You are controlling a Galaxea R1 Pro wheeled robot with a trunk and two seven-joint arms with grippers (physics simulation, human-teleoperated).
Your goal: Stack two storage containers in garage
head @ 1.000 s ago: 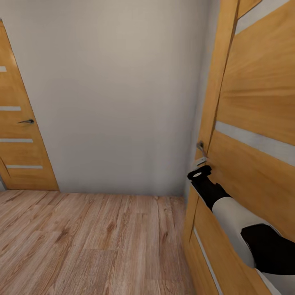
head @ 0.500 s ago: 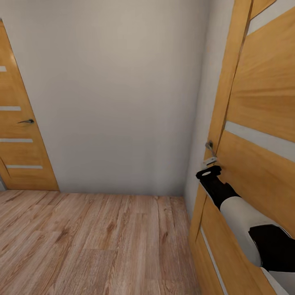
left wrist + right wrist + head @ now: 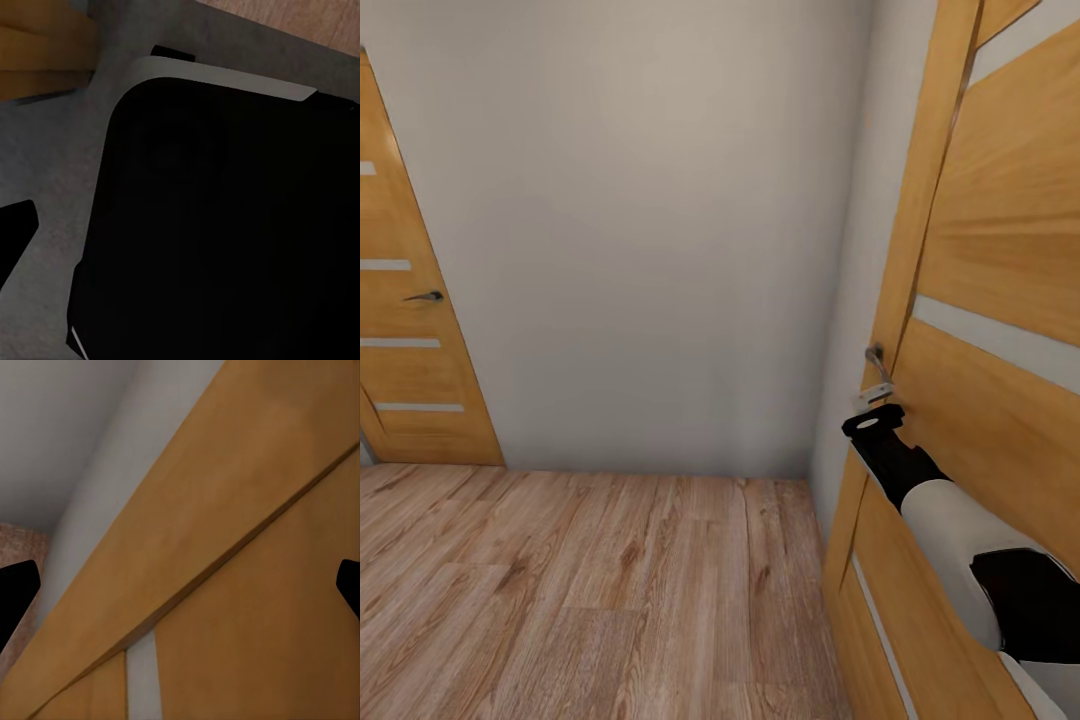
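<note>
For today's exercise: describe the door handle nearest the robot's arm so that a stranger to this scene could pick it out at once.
Start at the big wooden door filling the right of the head view. Follow its left edge down to about mid-height, just above the tip of the robot's right arm. There sits the door handle, a bent silver lever on a pale plate, unlike the darker, smaller-looking handle on the far left door.

Right arm point(image 3: 950, 520) at wooden door point(image 3: 1000, 300), just below its handle point(image 3: 876, 360).
</note>
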